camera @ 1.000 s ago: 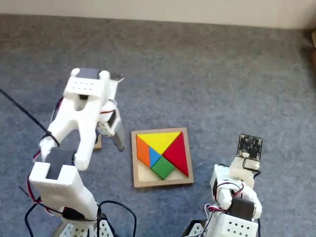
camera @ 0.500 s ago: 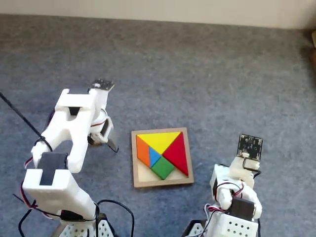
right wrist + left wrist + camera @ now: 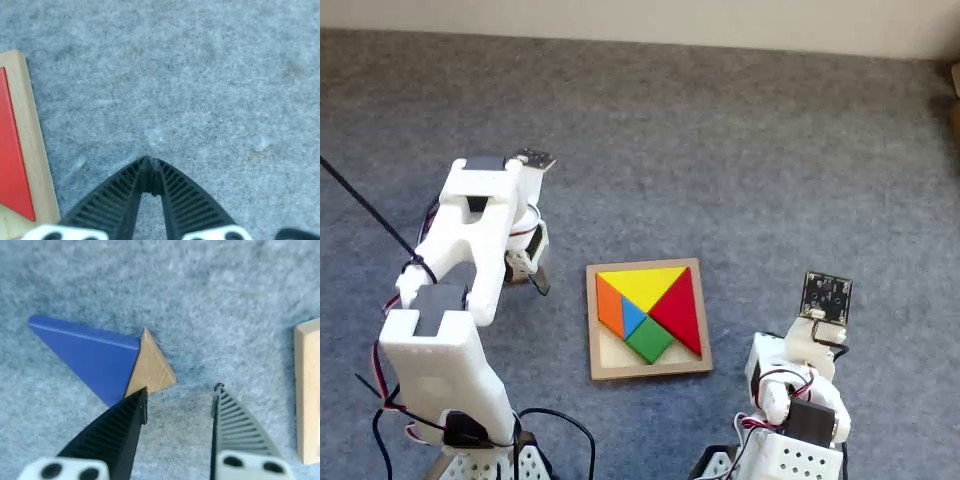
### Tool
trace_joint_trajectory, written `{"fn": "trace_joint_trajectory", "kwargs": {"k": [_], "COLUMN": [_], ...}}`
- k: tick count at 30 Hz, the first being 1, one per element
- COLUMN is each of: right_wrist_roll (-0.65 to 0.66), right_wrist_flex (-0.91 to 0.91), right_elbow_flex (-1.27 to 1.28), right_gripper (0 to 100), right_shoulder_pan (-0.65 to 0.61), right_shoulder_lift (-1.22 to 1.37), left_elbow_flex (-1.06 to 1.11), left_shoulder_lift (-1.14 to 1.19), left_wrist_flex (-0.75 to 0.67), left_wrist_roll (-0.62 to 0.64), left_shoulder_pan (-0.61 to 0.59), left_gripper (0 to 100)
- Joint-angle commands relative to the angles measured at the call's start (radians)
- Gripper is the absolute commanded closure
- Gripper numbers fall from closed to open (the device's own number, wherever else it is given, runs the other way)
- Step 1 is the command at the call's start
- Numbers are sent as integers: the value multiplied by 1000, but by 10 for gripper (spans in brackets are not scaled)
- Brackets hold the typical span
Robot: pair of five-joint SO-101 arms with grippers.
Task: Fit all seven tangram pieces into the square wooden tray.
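Locate the square wooden tray (image 3: 650, 372) on the grey carpet (image 3: 770, 150), slightly toward 6 o'clock from the centre of the high view. Inside it, note five flat pieces:
- large yellow triangle (image 3: 645, 284) at 12 o'clock
- large red triangle (image 3: 680, 315) at 3 o'clock
- orange piece (image 3: 608, 305) at 9 o'clock
- small light-blue triangle (image 3: 633, 318) near the middle
- green square (image 3: 649, 342) at 6 o'clock

Note bare tray floor at the 5 and 7 o'clock corners.

Find the left arm (image 3: 470, 250) at 9 o'clock from the tray, near it but apart. Read the left gripper (image 3: 181, 389) as released: fingers spread wide, holding nothing, pointing down at the carpet.

Just beyond the fingertips, note a dark-blue triangle (image 3: 87, 355) and a plain wooden triangle (image 3: 152, 369), flat on the carpet outside the tray and touching edge to edge. Note the black finger (image 3: 125, 425) with its tip just beside the plain wooden triangle; contact impossible to tell.

Find the right arm (image 3: 798, 395) at 4 o'clock from the tray. Read the right gripper (image 3: 150, 172) as clenched tip to tip on nothing, over the carpet beside the tray rim.
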Motion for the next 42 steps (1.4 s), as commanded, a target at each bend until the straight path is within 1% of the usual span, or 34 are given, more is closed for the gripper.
{"fn": "trace_joint_trajectory", "kwargs": {"k": [1,8,16,21,29,34,41,42], "right_wrist_roll": [12,12,12,12,12,12,12,12], "right_wrist_flex": [-4,-4,-4,-4,-4,-4,-4,-4], "right_elbow_flex": [111,111,111,111,111,111,111,111], "right_gripper": [993,993,993,993,993,993,993,993], "right_shoulder_pan": [12,12,12,12,12,12,12,12], "right_shoulder_lift": [-18,-18,-18,-18,-18,-18,-18,-18], "left_elbow_flex": [-84,-120,-128,-173,-166,-137,-137,-140], "left_shoulder_lift": [-12,-24,77,90,91,91,82,82], "left_wrist_flex": [38,44,-46,-48,-48,-54,-48,-48], "left_wrist_roll": [-6,-11,-6,-8,-6,-6,-6,-6], "left_shoulder_pan": [-4,-8,-12,-24,-19,-18,-18,-16], "left_gripper": [793,792,792,792,802,897,995,996]}}
